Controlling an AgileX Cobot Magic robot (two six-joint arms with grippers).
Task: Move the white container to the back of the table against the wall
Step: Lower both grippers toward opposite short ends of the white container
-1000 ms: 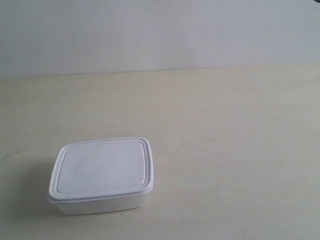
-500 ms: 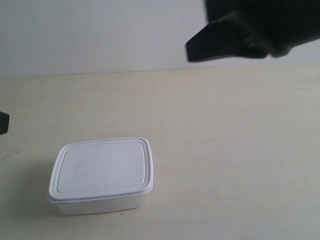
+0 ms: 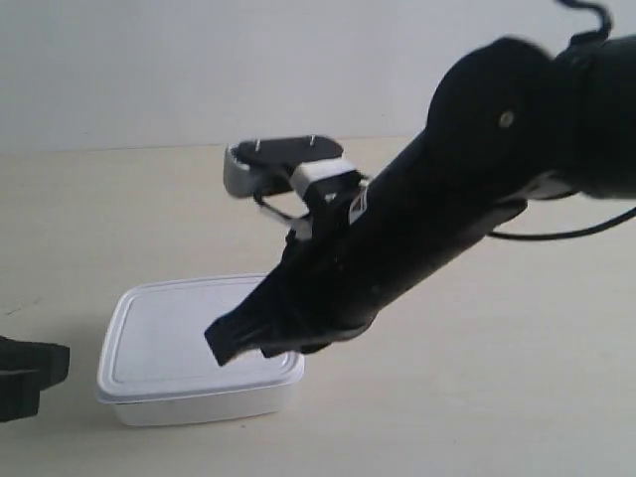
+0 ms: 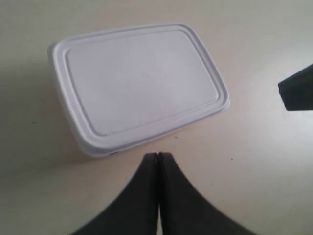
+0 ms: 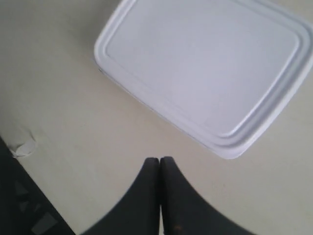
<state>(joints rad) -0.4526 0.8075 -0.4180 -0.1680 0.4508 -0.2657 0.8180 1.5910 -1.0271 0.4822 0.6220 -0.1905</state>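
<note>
Hovering near the white box [image 3: 164, 343] with left pincer [image 4: 158, 161] and right pincer [image 5: 160, 164] both pinched together, table [image 3: 497, 397] under the box and wall [image 3: 149, 70] far behind it, probably needing a grip across its light, stiff, slippery sides.

The shallow, round-cornered plastic white container [image 3: 199, 363] is plain white, lid and base alike, on the pale beige wood-grain table [image 3: 497, 397] with a few tiny dark specks. At twelve o'clock the smooth wall [image 3: 149, 70] is unmarked grey-white. The arm at the exterior view's right [image 3: 447, 229] is matte black with a silver-grey, white-patched block [image 3: 288, 169].
</note>
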